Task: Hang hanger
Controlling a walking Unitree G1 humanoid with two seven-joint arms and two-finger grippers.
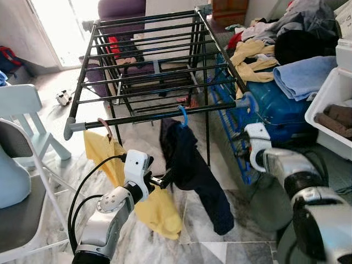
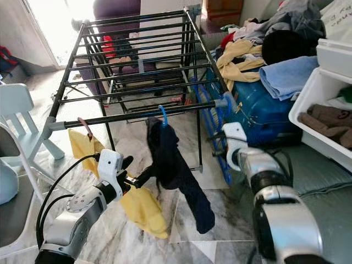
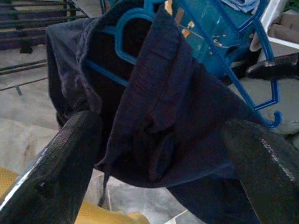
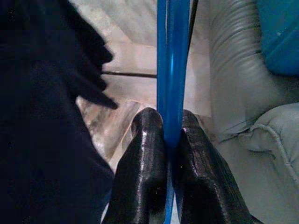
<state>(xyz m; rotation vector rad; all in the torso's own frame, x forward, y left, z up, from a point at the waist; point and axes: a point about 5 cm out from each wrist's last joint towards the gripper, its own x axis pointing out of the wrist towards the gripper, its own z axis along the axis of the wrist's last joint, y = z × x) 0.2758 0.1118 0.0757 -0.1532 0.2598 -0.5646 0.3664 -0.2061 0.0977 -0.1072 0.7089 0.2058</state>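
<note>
Both fingers [image 4: 140,182] pinch a blue hanger [image 4: 172,70], its shape mostly cut off.

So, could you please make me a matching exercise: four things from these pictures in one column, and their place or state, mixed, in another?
1. dark garment
2. yellow garment
3. left pincer
4. right pincer

a. shut on a blue bar
b. open, at the dark garment
c. on the blue hanger
d. hanging near the rack's left end

Pairs: 1c, 2d, 3b, 4a.

L gripper [image 3: 159,140] fingers spread wide; R gripper [image 4: 170,135] fingers pinched.
</note>
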